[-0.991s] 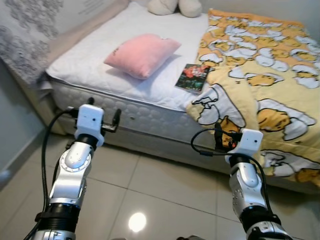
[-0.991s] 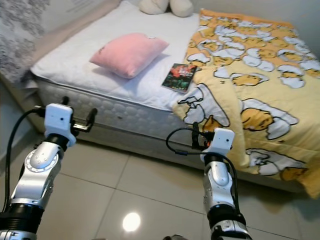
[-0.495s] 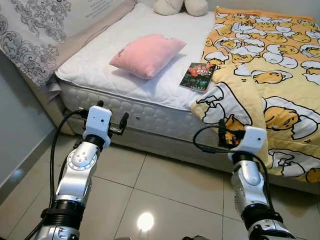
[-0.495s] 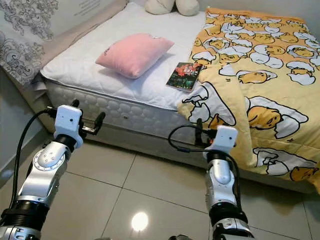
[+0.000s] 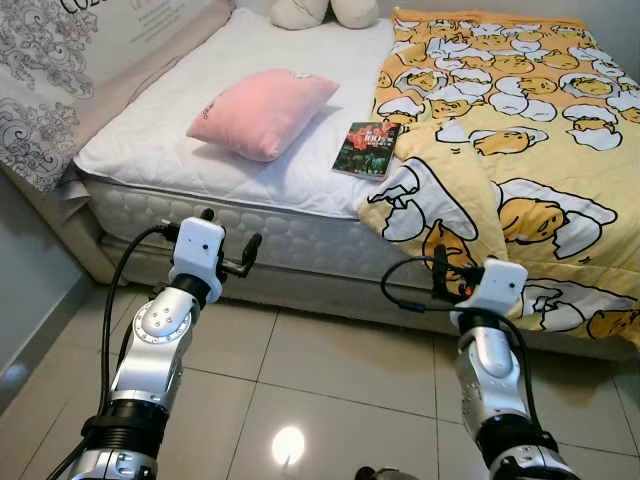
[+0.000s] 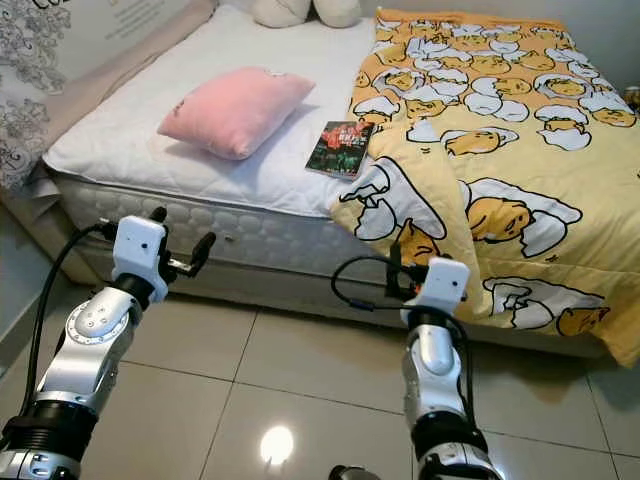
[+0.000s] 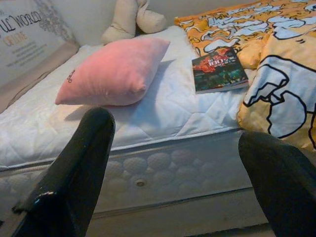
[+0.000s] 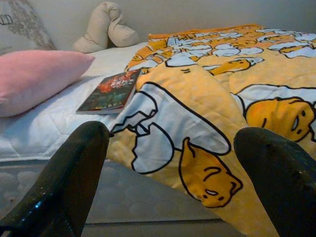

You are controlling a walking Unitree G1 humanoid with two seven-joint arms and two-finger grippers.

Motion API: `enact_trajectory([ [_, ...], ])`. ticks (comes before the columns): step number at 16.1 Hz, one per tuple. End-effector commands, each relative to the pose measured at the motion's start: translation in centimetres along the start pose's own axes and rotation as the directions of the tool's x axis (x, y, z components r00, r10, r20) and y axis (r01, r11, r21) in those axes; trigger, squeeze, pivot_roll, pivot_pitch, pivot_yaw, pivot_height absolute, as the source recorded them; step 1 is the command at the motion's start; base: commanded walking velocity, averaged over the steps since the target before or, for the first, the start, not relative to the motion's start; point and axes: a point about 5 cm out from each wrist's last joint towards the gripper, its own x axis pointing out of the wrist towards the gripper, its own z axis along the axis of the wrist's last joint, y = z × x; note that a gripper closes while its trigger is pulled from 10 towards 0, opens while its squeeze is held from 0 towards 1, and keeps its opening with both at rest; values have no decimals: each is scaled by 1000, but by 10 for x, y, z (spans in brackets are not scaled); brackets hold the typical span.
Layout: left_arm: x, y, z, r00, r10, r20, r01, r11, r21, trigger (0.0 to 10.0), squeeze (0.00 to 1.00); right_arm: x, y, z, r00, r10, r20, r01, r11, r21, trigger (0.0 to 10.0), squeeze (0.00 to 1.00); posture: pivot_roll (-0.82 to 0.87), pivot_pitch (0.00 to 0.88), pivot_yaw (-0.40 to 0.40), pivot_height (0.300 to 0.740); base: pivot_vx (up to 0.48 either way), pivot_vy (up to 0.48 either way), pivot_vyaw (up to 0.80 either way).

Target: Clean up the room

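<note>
I hold my left hand (image 5: 228,240) and right hand (image 5: 452,283) raised over the tiled floor (image 5: 340,370) before the bed (image 5: 150,150), both with fingers spread and holding nothing. On the white mattress a book (image 5: 366,149) lies between the pink pillow (image 5: 261,112) and the yellow blanket (image 5: 520,140), touching the blanket's folded edge.

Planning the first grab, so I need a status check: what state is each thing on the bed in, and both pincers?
Pink pillow: lying flat on bare mattress.
Book: closed, face up, beside blanket.
Yellow blanket: rumpled, corner hanging over bed edge.
Left pincer: open, empty.
Right pincer: open, empty.
</note>
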Motion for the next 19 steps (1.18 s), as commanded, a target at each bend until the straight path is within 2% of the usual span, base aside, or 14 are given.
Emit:
enact_trajectory([
  [1, 1, 7, 3, 1000, 4, 10, -5, 1000, 14, 10000, 0, 4, 5, 3, 1000, -2, 11, 2, 1000, 3, 10000, 0, 99, 0, 40, 740, 0, 0, 0],
  [4, 6, 4, 0, 1000, 8, -7, -8, 1000, -13, 10000, 0, 4, -1, 3, 999, -51, 14, 51, 999, 8, 10000, 0, 78, 0, 67, 740, 0, 0, 0],
  [5, 10, 3, -7, 999, 25, -37, -27, 998, -61, 10000, 0, 3, -9, 4, 995, -93, 29, 93, 996, 4, 10000, 0, 40, 0, 105, 740, 0, 0, 0],
  [7, 13, 3, -10, 997, 43, -63, -50, 993, -108, 10000, 0, 1, -17, 7, 989, -136, 50, 136, 991, 16, 10000, 0, 16, 0, 131, 740, 0, 0, 0],
  [9, 17, -1, -10, 998, 34, -57, -40, 994, -106, 10000, 0, -5, -20, 2, 989, -140, 43, 140, 990, 6, 10000, 0, -1, 0, 142, 740, 0, 0, 0],
  [12, 20, -6, -8, 998, 41, -45, -46, 991, -124, 10000, 0, -9, -16, -1, 993, -108, 38, 108, 994, -9, 10000, 0, -2, 0, 129, 740, 0, 0, 0],
  [15, 17, -9, -13, 995, 87, -43, -93, 980, -174, 10000, 0, -7, -16, 0, 998, -53, 28, 54, 998, -37, 10000, 0, 14, 0, 66, 740, 0, 0, 0],
  [19, 17, -11, -14, 996, 82, -31, -86, 981, -173, 10000, 0, -6, -11, 1, 999, -31, 23, 32, 999, -22, 10000, 0, 27, 0, 40, 740, 0, 0, 0],
])
